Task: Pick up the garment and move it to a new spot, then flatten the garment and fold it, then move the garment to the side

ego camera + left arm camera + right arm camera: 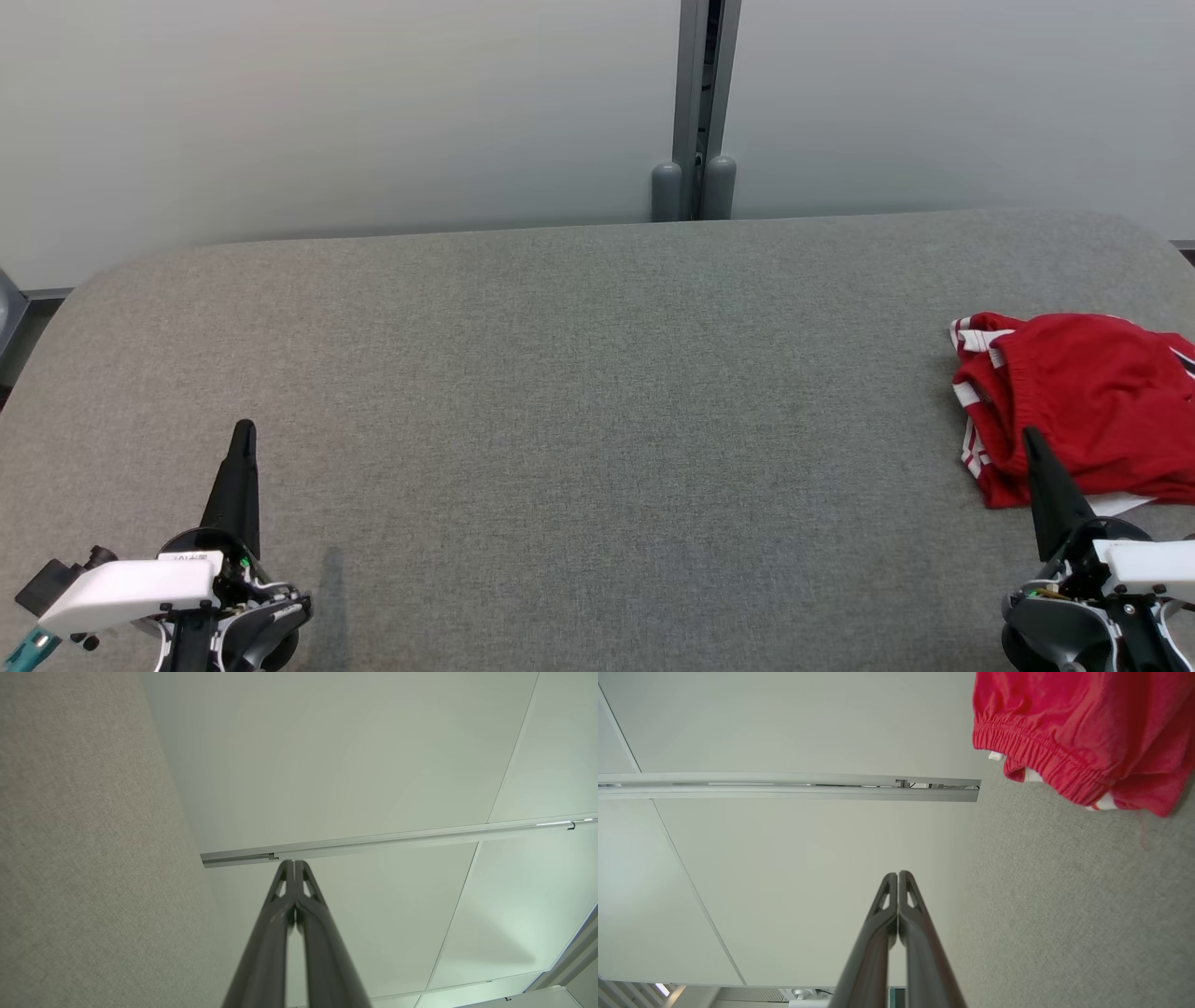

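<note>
The garment (pixel 1092 401) is a red piece with white side stripes and an elastic waistband, lying folded in a compact bundle at the right edge of the grey table (pixel 579 392). The right wrist view catches its waistband, the garment (pixel 1078 737) sitting at the upper right there. My right gripper (pixel 1030 435) stands shut at the lower right, its tip overlapping the garment's near edge in the head view; its fingers (pixel 898 876) are pressed together with nothing between them. My left gripper (pixel 245 427) is shut and empty at the lower left, far from the garment, its fingertips (pixel 293 862) closed together.
Pale wall panels stand behind the table, joined by a grey metal post (pixel 698 112) at the back middle. The felt-like tabletop stretches bare between the two grippers. The table's rounded corners show at the far left and far right.
</note>
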Controlling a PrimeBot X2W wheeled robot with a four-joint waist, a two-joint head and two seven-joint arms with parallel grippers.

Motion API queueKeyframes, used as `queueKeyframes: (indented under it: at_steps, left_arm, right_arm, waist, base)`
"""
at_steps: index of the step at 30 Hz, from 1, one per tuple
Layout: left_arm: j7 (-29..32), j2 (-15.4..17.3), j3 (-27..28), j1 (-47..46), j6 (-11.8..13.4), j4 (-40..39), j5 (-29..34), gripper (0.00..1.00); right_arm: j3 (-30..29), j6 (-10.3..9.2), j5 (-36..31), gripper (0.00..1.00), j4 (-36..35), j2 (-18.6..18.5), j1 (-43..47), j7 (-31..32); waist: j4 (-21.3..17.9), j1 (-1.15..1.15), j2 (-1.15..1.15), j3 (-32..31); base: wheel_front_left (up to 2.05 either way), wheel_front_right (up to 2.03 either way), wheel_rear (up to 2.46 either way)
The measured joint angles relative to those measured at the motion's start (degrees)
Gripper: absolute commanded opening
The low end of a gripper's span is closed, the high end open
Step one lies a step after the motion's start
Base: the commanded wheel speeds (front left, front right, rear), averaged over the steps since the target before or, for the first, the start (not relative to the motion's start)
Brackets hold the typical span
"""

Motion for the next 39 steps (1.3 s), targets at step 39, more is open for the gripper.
queueKeyframes:
  at_steps: [39]
  left_arm:
    - [0.0,0.0,0.0,0.0,-0.1,0.0,0.0,0.00]
  right_arm:
    - [0.0,0.00,0.0,0.00,0.0,0.0,0.0,0.0]
  waist:
    - [0.0,0.00,0.00,0.0]
  base:
    - [0.00,0.00,0.00]
